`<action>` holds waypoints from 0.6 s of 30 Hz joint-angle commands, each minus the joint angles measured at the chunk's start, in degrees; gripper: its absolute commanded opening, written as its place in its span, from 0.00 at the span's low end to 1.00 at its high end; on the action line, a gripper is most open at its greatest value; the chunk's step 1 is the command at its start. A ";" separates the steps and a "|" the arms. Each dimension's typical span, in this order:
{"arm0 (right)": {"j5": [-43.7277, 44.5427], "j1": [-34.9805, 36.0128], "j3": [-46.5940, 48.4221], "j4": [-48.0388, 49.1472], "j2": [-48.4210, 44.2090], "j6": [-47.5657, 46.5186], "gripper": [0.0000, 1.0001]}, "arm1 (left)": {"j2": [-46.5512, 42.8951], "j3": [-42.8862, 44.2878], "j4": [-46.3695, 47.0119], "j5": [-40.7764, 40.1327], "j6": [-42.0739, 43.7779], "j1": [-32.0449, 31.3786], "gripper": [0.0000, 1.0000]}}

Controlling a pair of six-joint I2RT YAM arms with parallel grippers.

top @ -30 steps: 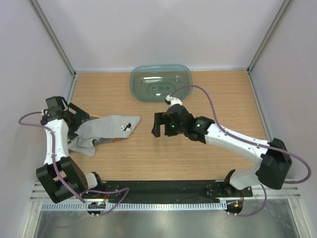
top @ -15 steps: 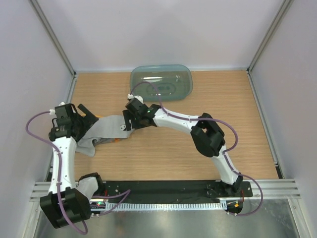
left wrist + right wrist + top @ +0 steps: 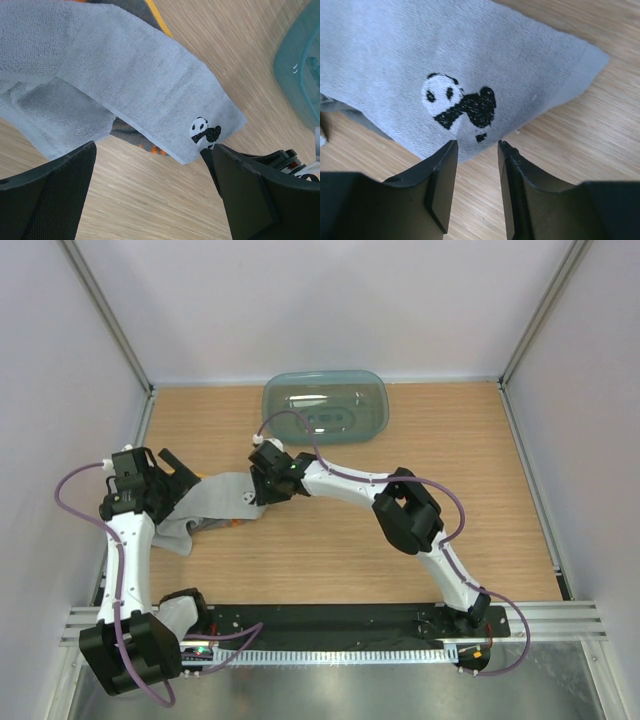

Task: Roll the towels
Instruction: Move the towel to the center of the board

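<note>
The grey towel (image 3: 215, 495) lies crumpled at the left of the table, its panda mark (image 3: 457, 102) near the right corner. Only slivers of the yellow-orange towel (image 3: 152, 148) show from under it. My right gripper (image 3: 477, 145) is low at that corner. Its jaws are narrowed but apart, with wood showing between them and the towel's edge (image 3: 445, 60) at their tips. My left gripper (image 3: 152, 165) hangs wide open over the towel's left part (image 3: 125, 75), holding nothing. From above, the left gripper (image 3: 175, 475) and right gripper (image 3: 262, 490) flank the towel.
A translucent teal tray (image 3: 325, 405) stands at the back middle of the table, also seen as the tray (image 3: 300, 65) in the left wrist view. The right arm stretches across the table's middle. Side walls stand close on the left and right.
The right arm swung left from mid-table to the grey towel's panda corner, and its jaws narrowed from wide open. The left arm shifted slightly and stayed open.
</note>
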 commanded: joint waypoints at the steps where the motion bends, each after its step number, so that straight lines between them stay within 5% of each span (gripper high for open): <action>1: -1.88 0.44 3.47 2.52 0.96 0.11 0.43 | 0.08 1.60 2.17 1.60 1.11 -0.10 0.98; 5: -2.24 0.44 5.13 1.99 1.93 -0.25 0.39 | -0.10 1.51 2.17 1.51 1.20 -0.10 0.98; 13: 0.05 0.35 1.89 -0.47 -0.79 -0.94 0.59 | -0.89 1.25 2.08 1.34 1.46 -0.10 0.98; 18: 0.66 0.44 1.36 -1.09 -0.53 -1.04 0.59 | -0.54 1.25 2.17 1.43 1.55 -0.46 0.97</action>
